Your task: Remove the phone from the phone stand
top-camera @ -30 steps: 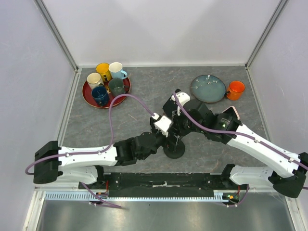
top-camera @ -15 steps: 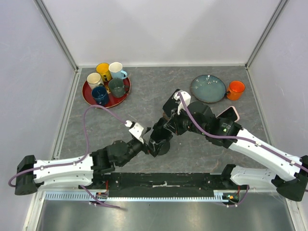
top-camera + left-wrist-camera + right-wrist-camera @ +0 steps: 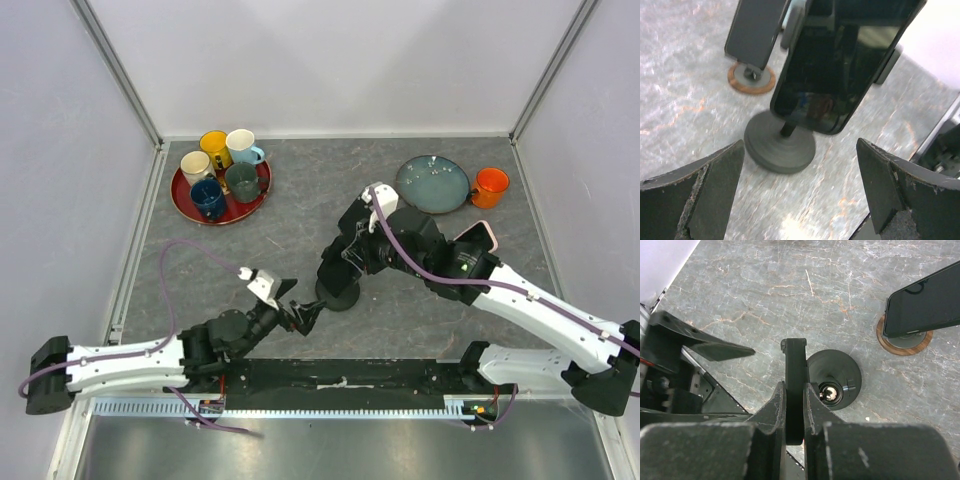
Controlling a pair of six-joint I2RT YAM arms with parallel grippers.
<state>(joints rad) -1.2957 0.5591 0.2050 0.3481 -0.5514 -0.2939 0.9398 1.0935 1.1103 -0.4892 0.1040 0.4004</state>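
My right gripper is shut on a black phone, seen edge-on between its fingers. In the top view this gripper hangs over the table's middle. The phone stand is a black round base with a shiny ball head right beside the phone's edge; I cannot tell whether they touch. In the left wrist view the phone rises over the base. My left gripper is open, a little short of the stand. In the top view the left gripper lies to the near left of the base.
A second phone leans on a round wooden stand behind the first. At the back left, a red tray carries several mugs. A blue plate and an orange mug stand at the back right.
My left gripper has pulled back from the stand toward the near left, staying open. The right gripper, phone and stand base now sit a little further left.
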